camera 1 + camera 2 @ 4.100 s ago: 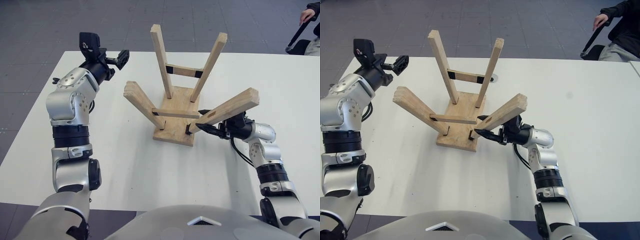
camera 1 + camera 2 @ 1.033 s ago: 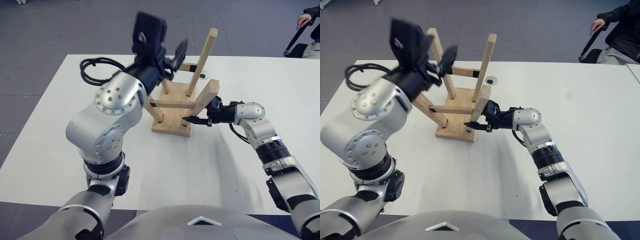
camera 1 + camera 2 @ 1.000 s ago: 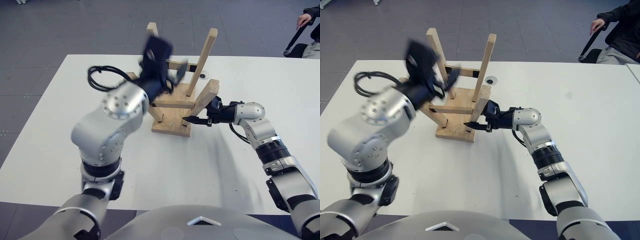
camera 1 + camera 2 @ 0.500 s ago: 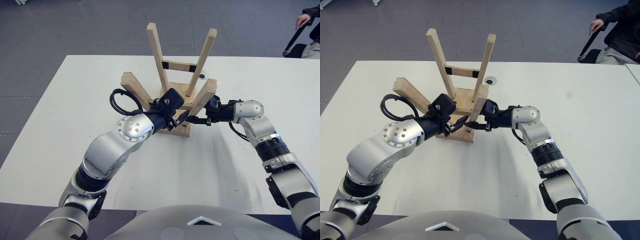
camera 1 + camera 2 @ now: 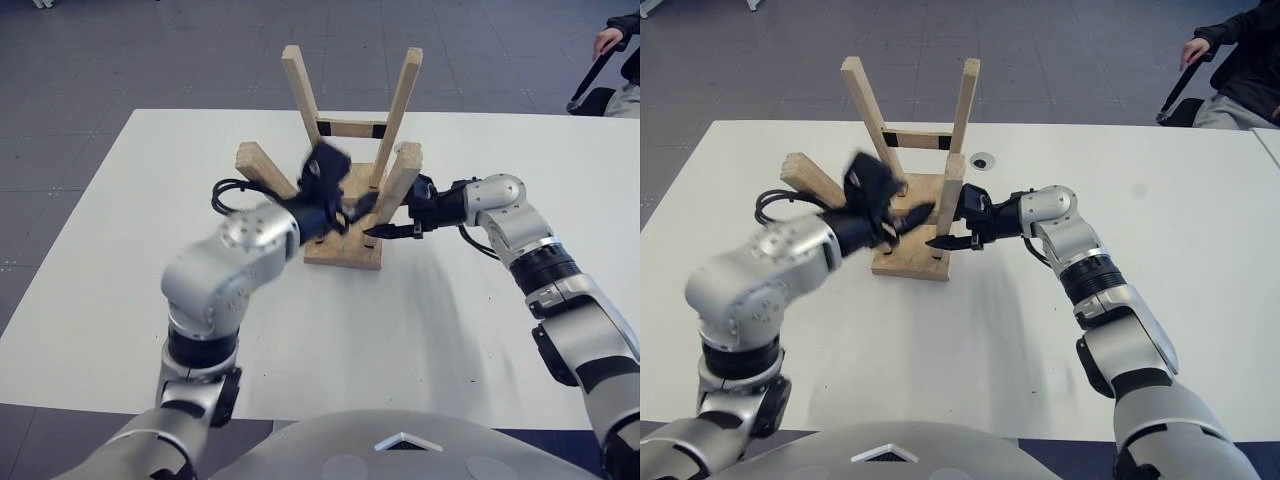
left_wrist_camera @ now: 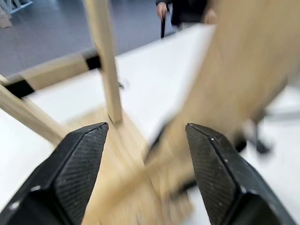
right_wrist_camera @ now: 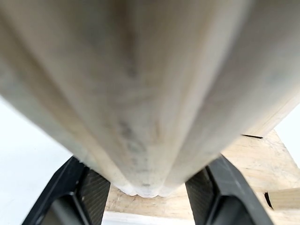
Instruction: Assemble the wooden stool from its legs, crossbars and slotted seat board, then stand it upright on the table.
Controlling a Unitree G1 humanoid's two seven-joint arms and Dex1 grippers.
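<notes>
Left eye view: the stool is sitting upside down toward the far middle of the white table (image 5: 480,330), its legs pointing up.
Splayed leg: the front left leg (image 5: 258,165) is leaning outward to the left and looks not to be squarely seated.
Left gripper: the left gripper (image 6: 146,159) is moving fast among the legs, well above the board, with its fingers partly open; blurred wood is crossing the gap, and nothing is being pinched.
Seat board: the seat board (image 5: 345,252) is lying flat on the table under both grippers.
Rear pair: the left rear leg (image 5: 300,90) and right rear leg (image 5: 400,95) are standing nearly upright, joined by a crossbar (image 5: 350,128) with dark ends.
Front right leg: the front right leg (image 5: 400,175) is tilting slightly rightward from the board.
Right gripper: the right gripper (image 7: 147,194) is pinching the front right leg near its base, one pad on each side.
Stage, as judged: the legs are being squared up; flipping is not yet done.
Risk one: pushing the held leg sideways could slide the board or lever the leg out of its slot.
Risk two: the left gripper, working in a tight space, could be knocking the splayed leg further out.
Risk three: turning the stool over with loose joints could be shedding legs.
</notes>
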